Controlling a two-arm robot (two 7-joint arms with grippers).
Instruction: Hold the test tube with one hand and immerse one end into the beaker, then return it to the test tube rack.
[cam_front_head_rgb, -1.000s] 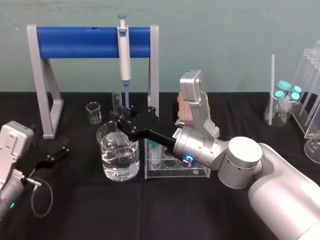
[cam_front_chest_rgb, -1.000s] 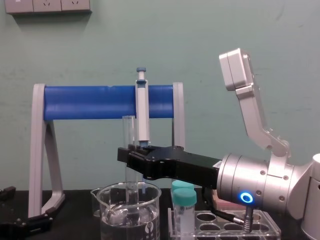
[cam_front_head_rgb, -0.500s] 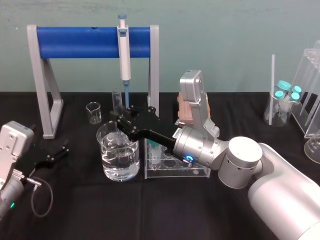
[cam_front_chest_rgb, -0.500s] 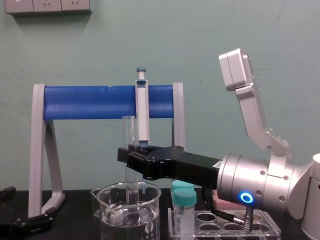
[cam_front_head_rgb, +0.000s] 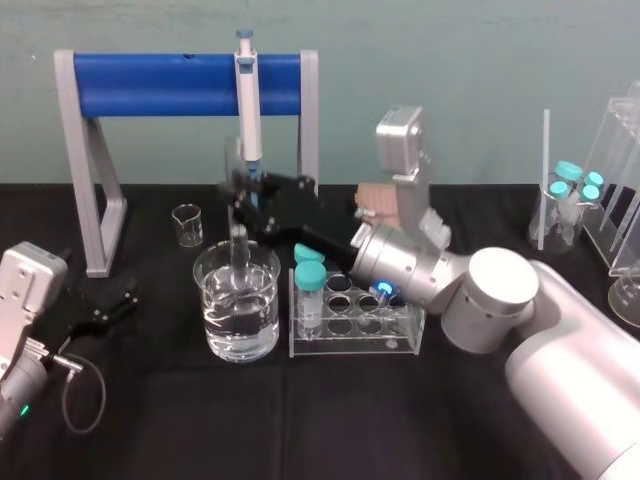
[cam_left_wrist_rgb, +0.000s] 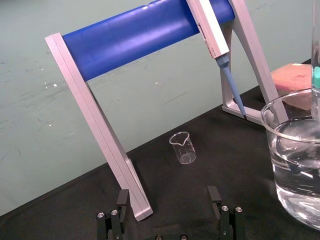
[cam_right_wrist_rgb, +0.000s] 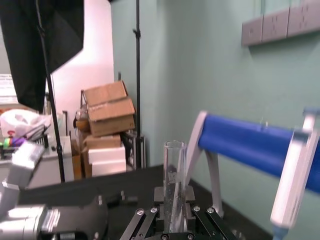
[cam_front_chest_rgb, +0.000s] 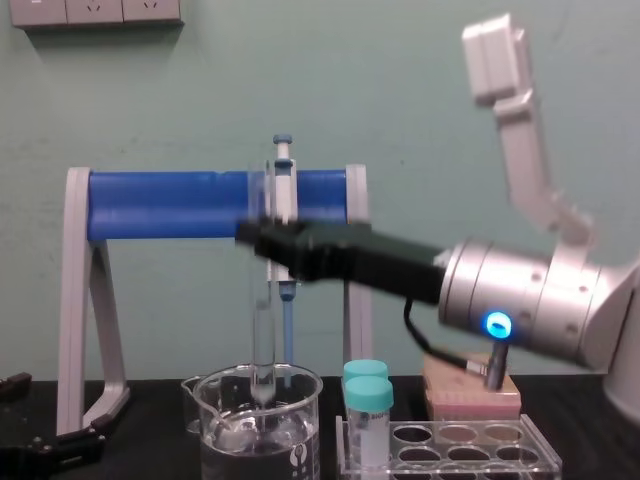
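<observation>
My right gripper (cam_front_head_rgb: 248, 196) is shut on the test tube (cam_front_head_rgb: 238, 243), a slim clear glass tube held upright over the beaker (cam_front_head_rgb: 238, 318). In the chest view the test tube (cam_front_chest_rgb: 263, 320) hangs from the gripper (cam_front_chest_rgb: 268, 243), its round bottom about level with the rim of the beaker (cam_front_chest_rgb: 230, 445), above the water. In the right wrist view the tube (cam_right_wrist_rgb: 174, 180) stands between the black fingers. The test tube rack (cam_front_head_rgb: 375, 335) stands just right of the beaker. My left gripper (cam_left_wrist_rgb: 167, 210) rests open on the table at the left, well clear of the beaker (cam_left_wrist_rgb: 295, 190).
A blue-barred stand (cam_front_head_rgb: 180, 84) with a hanging pipette (cam_front_head_rgb: 247, 95) rises right behind the beaker. A small beaker (cam_front_head_rgb: 186, 224) sits back left. Two teal-capped tubes (cam_front_head_rgb: 310, 290) stand in the rack's left end. A pink box (cam_front_head_rgb: 378, 200) lies behind it. More glassware (cam_front_head_rgb: 565, 205) stands far right.
The right gripper has risen with the test tube. The tube's lower end has come up out of the water to about rim height. The left arm has not moved.
</observation>
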